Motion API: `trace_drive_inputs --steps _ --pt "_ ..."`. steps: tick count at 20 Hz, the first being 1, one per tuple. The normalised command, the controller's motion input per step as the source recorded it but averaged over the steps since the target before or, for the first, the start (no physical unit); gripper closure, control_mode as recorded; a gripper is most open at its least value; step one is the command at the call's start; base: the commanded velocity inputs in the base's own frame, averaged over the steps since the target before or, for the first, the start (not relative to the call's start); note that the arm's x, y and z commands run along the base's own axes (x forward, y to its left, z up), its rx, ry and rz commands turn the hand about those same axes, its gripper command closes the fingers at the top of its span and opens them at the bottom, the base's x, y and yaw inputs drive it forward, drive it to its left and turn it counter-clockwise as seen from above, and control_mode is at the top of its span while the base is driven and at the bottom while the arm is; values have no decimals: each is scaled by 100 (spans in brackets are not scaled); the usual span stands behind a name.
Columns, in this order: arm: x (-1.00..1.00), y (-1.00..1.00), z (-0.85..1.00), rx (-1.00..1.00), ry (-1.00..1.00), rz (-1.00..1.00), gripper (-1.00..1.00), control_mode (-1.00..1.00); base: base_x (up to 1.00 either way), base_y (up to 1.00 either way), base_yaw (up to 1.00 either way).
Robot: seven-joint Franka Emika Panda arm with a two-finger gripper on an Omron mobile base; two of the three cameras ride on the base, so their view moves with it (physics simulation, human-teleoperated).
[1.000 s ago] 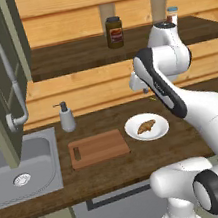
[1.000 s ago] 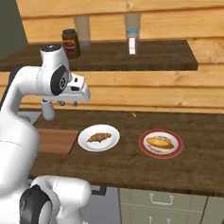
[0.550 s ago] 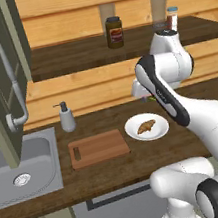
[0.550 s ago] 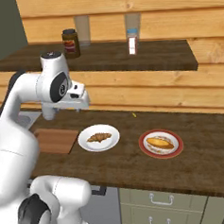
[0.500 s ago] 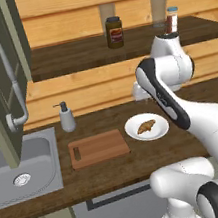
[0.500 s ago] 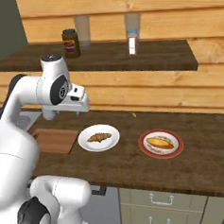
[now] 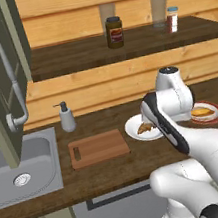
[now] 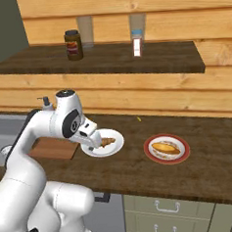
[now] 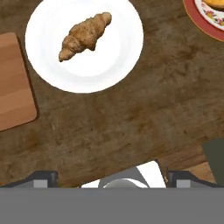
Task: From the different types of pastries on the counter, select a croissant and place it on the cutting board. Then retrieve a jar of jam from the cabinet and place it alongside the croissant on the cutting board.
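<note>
**Going for the croissant first**

Wood walls go all around this kitchen, and the dark brown tabletop (image 8: 141, 170) runs under them with a steel sink (image 7: 20, 170) at one end. On the tabletop sits a white plate (image 9: 118, 61) with the croissant (image 9: 85, 35) on it. It is small, brown and curved, and it lies at a slant in the middle of the plate. Just beside that plate lies the cutting board (image 7: 97, 148), flat and bare. On the other side is a red-rimmed plate (image 8: 151, 154) with the long smooth bun (image 8: 165, 148). I do not want that one.

My gripper (image 8: 94, 141) hangs above the tabletop, close to the white plate and a bit to one side of the croissant. It holds nothing. I cannot tell how wide my fingers are apart, since only their tips peek in at the edge of the hand view.

I think I am at the very first step: reach for the croissant. Next I should slide over until I am right above it, turn to fit across its thin middle, then go down and pinch it softly. The jam comes later. Up on the shelf (image 7: 121, 53) stands a tall brown jar (image 7: 114, 31), but that is not the jam I need.
</note>
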Motion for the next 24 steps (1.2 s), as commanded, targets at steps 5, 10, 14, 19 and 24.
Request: trace_drive_inputs --steps 5,10,14,19,24 --pt "3 -10 -38 1 8 -28 -100 -100 0 0 0" --pt "27 0 1 2 9 -3 -100 -100 0 0 0" --pt "79 0 0 1 15 -9 -100 -100 0 0 0" --pt "71 0 1 0 10 -6 -100 -100 0 0 0" --pt "52 0 -7 0 8 -8 -100 -100 0 0 0"
